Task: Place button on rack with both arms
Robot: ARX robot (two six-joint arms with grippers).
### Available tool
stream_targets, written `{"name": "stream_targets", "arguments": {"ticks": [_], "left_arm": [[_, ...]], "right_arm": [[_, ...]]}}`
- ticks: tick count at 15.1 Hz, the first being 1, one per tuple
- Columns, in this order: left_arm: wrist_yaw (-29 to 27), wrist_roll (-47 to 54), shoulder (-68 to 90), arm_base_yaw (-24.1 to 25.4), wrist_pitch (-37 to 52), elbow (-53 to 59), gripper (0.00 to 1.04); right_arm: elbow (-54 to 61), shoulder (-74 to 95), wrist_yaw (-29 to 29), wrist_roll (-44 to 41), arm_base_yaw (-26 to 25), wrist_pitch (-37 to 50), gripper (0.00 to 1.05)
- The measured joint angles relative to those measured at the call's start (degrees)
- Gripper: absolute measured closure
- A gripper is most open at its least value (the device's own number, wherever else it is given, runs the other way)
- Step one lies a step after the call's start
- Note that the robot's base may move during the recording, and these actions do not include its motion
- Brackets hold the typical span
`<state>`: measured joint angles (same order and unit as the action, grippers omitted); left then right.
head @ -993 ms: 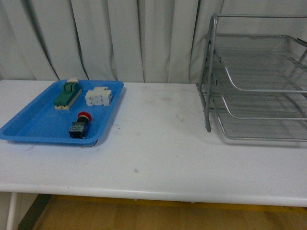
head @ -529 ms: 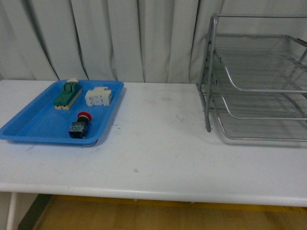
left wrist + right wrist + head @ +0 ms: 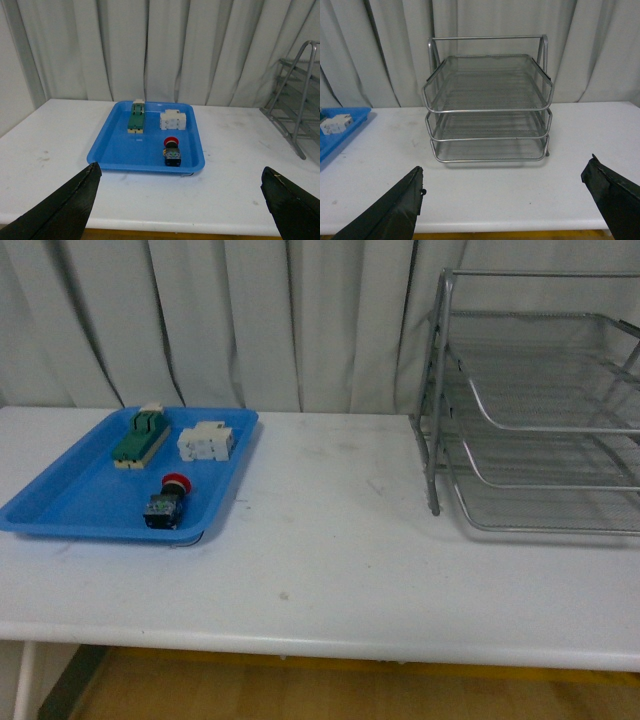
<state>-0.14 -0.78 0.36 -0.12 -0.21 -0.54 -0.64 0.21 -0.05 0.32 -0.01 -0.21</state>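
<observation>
Backdrop: a pale pleated curtain [image 3: 250, 320] hangs behind a white table [image 3: 330, 550] that spans the front view.
Button: the button [image 3: 166, 502] lies on its side in the blue tray, near the tray's front edge. Its red cap points toward the curtain and its black and silvery body toward the robot. Nothing touches it.
Tray neighbours: a green-and-cream terminal block [image 3: 140, 438] sits at the back left of the tray. A white blocky component [image 3: 206, 441] sits just to the right of it. Both are apart from the button.
Blue tray: the blue tray [image 3: 90, 490] lies flat on the left part of the table.
Rack: the rack [image 3: 433, 440] stands on the right part of the table, well apart from the tray. Its three mesh tiers are stacked in a grey tube frame, and their open fronts face the robot.
Left gripper: in the left wrist view the left gripper [image 3: 180, 170] has its two dark fingers spread wide, gripping nothing. The tray and the button [image 3: 172, 150] show ahead between them.
Right gripper: in the right wrist view the right gripper [image 3: 502, 170] is likewise spread wide and empty-handed. The rack [image 3: 487, 110] stands straight ahead between its fingers.
</observation>
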Motion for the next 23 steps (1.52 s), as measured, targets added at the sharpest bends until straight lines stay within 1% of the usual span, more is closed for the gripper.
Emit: {"name": "stream_targets", "arguments": {"ticks": [12, 13, 15, 16, 17, 19, 20, 21, 22, 23], "left_arm": [[0.00, 0.00, 0.00, 0.00, 0.00, 0.00, 0.07], [0.00, 0.09, 0.00, 0.00, 0.00, 0.00, 0.11], [0.00, 0.09, 0.00, 0.00, 0.00, 0.00, 0.37], [0.00, 0.09, 0.00, 0.00, 0.00, 0.00, 0.49], [0.00, -0.02, 0.00, 0.00, 0.00, 0.00, 0.49], [0.00, -0.02, 0.00, 0.00, 0.00, 0.00, 0.29], [0.00, -0.02, 0.00, 0.00, 0.00, 0.00, 0.17], [0.00, 0.09, 0.00, 0.00, 0.00, 0.00, 0.05], [-0.02, 0.09, 0.00, 0.00, -0.02, 0.00, 0.08], [0.15, 0.15, 0.00, 0.00, 0.00, 0.00, 0.07]], "right_arm": [[0.00, 0.00, -0.02, 0.00, 0.00, 0.00, 0.06], [0.00, 0.00, -0.02, 0.00, 0.00, 0.00, 0.11], [0.00, 0.00, -0.02, 0.00, 0.00, 0.00, 0.37], [0.00, 0.00, 0.00, -0.17, 0.00, 0.00, 0.31], [0.00, 0.00, -0.02, -0.17, 0.00, 0.00, 0.22], [0.00, 0.00, -0.02, -0.17, 0.00, 0.00, 0.04], [0.00, 0.00, -0.02, -0.20, 0.00, 0.00, 0.08], [0.00, 0.00, -0.02, -0.20, 0.00, 0.00, 0.06], [-2.99, 4.92, -2.89, 3.08, -1.20, -7.69, 0.06], [-5.49, 13.49, -4.55, 6.25, -2.86, -5.38, 0.06]]}}
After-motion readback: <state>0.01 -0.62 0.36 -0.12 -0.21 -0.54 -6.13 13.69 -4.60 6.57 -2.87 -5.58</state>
